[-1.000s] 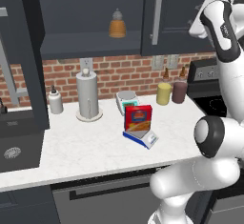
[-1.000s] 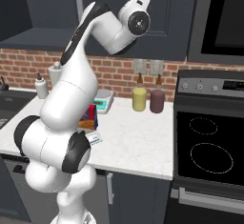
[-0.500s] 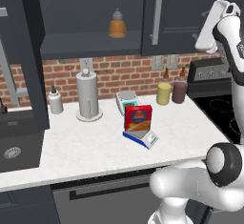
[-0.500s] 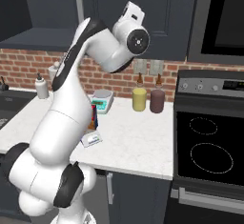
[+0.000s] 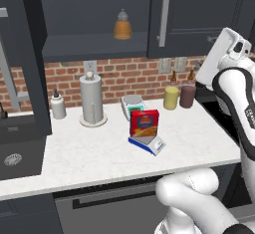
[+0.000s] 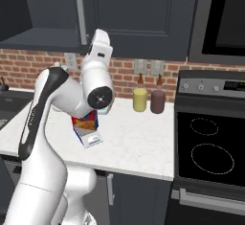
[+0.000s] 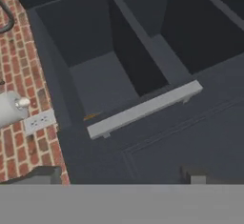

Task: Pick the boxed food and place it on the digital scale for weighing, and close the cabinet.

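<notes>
Arm raised, hand facing the cabinet handle

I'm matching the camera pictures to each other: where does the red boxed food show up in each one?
Left base view: the boxed food stands upright just below centre, on the digital scale.
Right base view: the boxed food is left of centre, partly behind the arm.
Hand view: not in it; this view looks at the cabinet handle.
Shared landmark: the yellow jar by the brick wall.
</notes>
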{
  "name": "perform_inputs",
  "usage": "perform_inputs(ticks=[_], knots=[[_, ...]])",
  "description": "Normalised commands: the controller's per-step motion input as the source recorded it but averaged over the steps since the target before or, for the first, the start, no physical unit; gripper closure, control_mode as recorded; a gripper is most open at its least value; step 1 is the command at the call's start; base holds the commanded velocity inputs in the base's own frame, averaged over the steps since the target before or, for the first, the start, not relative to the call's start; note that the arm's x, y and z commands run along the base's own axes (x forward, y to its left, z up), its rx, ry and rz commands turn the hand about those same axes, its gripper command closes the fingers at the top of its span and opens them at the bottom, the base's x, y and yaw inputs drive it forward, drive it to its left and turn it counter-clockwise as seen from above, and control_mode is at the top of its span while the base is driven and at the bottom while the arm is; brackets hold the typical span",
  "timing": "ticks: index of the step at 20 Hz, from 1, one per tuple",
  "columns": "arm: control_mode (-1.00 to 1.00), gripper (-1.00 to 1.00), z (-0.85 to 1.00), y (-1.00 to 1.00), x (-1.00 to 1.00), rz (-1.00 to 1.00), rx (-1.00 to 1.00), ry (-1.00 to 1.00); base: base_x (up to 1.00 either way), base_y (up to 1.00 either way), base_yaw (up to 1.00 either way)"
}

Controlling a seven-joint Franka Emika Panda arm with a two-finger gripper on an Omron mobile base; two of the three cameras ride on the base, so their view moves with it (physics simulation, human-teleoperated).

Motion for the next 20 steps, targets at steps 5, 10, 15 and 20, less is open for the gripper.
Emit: perform_inputs(ticks=[5,10,15,20], knots=[[-1.00,-1.00,-0.04,0.00,-0.46,0.00,-0.01,-0.22,0.00,0.00,0.00],[-1.00,-1.00,-0.30,0.02,-0.04,0.06,-0.02,-0.55,0.00,0.00,0.00],[-1.00,-1.00,0.17,0.03,-0.14,0.17,0.01,-0.33,0.00,0.00,0.00],[-1.00,-1.00,0.12,0.00,-0.39,0.06,-0.02,-0.03,0.00,0.00,0.00]])
